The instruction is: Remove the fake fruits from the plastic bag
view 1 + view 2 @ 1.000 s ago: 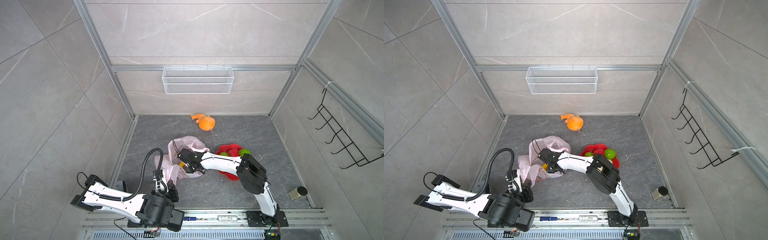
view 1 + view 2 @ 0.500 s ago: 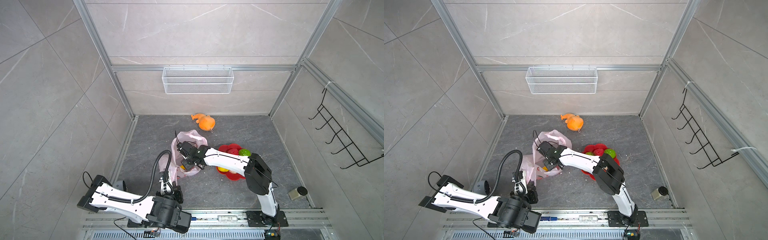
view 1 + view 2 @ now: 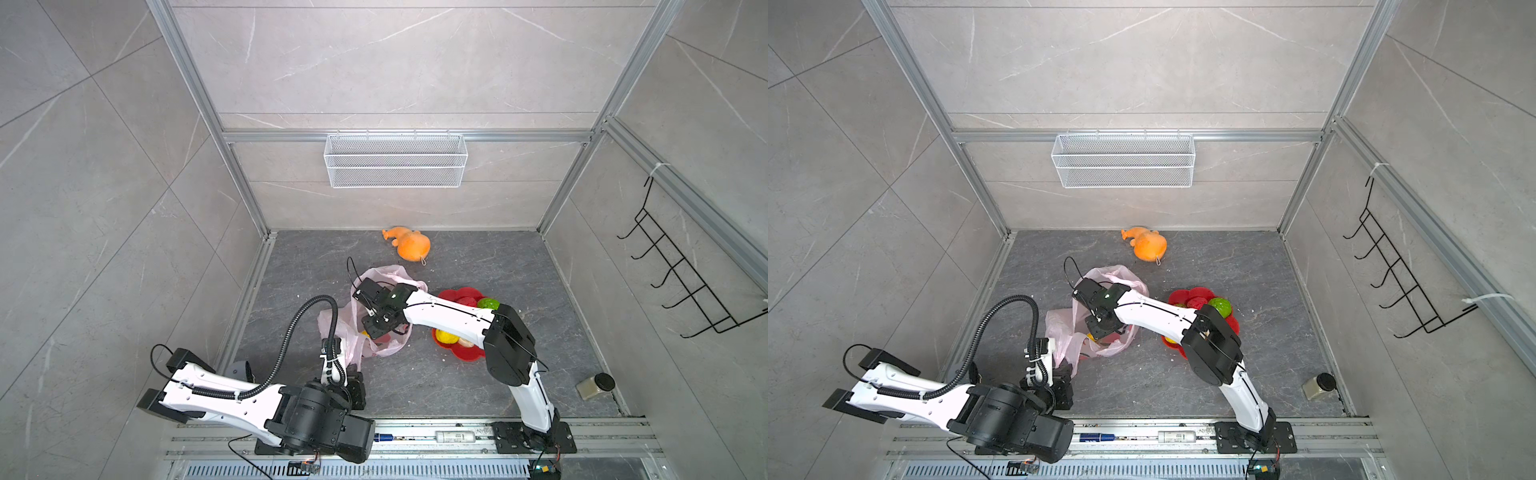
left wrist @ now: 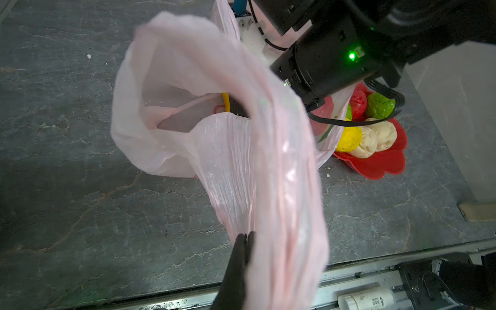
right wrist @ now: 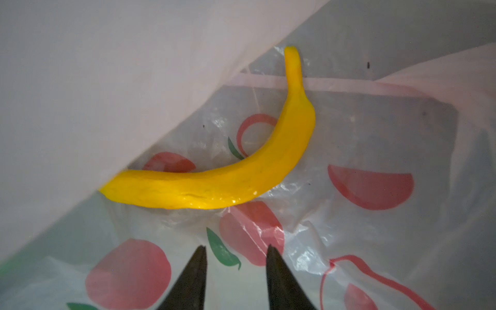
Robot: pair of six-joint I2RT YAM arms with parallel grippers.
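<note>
Remaining inside the bag (image 4: 188,67), which the left tool (image 4: 245,235) pinches tight, lies one banana (image 5: 214,188), just ahead of the part-open, empty right tool (image 5: 236,248); the other fruits (image 4: 375,134) already sit on the plate (image 4: 381,167).

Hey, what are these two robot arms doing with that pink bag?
They are emptying fake fruit from it. The left gripper is shut on an edge of the plastic bag, holding it up. The right gripper reaches inside, open, just short of the banana, not touching it. The other fake fruits sit on the red plate beside the bag.
</note>
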